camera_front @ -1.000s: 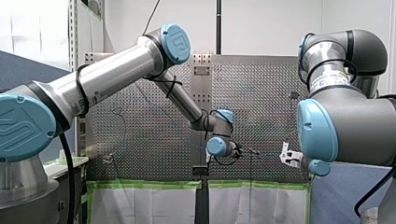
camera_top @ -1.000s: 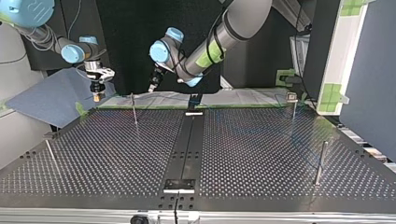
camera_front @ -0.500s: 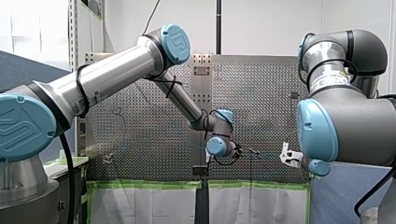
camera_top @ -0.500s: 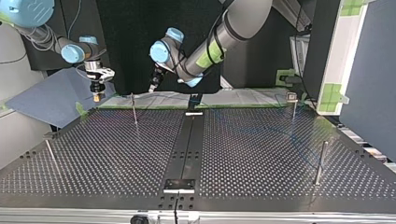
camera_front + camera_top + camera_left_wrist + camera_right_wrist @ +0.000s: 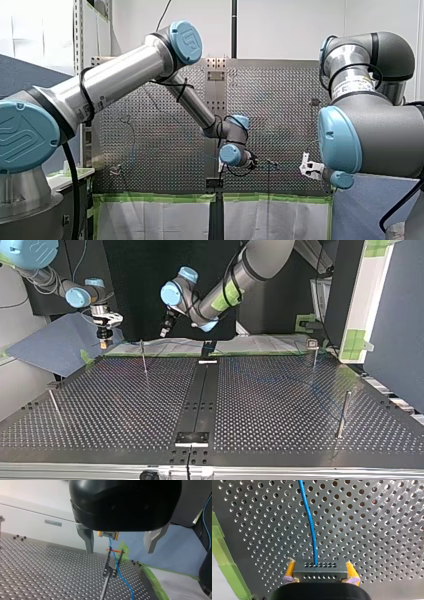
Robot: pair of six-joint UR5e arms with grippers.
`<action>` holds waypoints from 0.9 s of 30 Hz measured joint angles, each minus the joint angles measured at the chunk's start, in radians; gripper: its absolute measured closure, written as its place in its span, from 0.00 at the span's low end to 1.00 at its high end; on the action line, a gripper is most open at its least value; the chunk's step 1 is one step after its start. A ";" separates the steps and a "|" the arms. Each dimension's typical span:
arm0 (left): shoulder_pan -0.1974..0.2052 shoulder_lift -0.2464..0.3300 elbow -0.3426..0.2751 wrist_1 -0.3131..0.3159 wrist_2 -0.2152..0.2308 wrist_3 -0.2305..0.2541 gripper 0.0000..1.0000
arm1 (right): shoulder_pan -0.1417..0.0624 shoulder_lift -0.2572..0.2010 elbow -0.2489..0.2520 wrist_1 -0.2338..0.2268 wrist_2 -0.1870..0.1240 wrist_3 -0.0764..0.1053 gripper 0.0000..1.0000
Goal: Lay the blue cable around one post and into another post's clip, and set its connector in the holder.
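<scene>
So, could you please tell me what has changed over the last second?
My left gripper rose slightly; it is open and holds nothing. My right gripper stayed where it was, shut on the connector of the blue cable. The posts have not moved.

A plain white wall point(image 5: 290, 30) stood evenly lit behind the perforated silver metal table point(image 5: 280, 100). Bright green tape point(image 5: 160, 198) ran along the table's edge nearest the front view, with a white sheet point(image 5: 150, 220) below it. A dark blue-grey partition panel point(image 5: 20, 75) closed that view's left (the same panel point(image 5: 400, 315) stood at the top view's right). A black backdrop point(image 5: 135, 285) hung beyond.
</scene>
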 joint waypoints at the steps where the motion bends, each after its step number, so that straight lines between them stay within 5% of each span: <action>1: 0.000 0.007 -0.007 0.006 0.000 -0.002 0.00 | 0.000 0.000 0.000 0.000 0.000 0.000 1.00; 13: 0.001 0.114 -0.115 0.109 0.002 -0.030 0.00 | 0.003 0.002 0.000 0.004 -0.001 0.001 1.00; 27: 0.029 0.231 -0.231 0.226 -0.046 -0.132 0.00 | 0.005 0.003 0.000 0.005 -0.002 0.002 1.00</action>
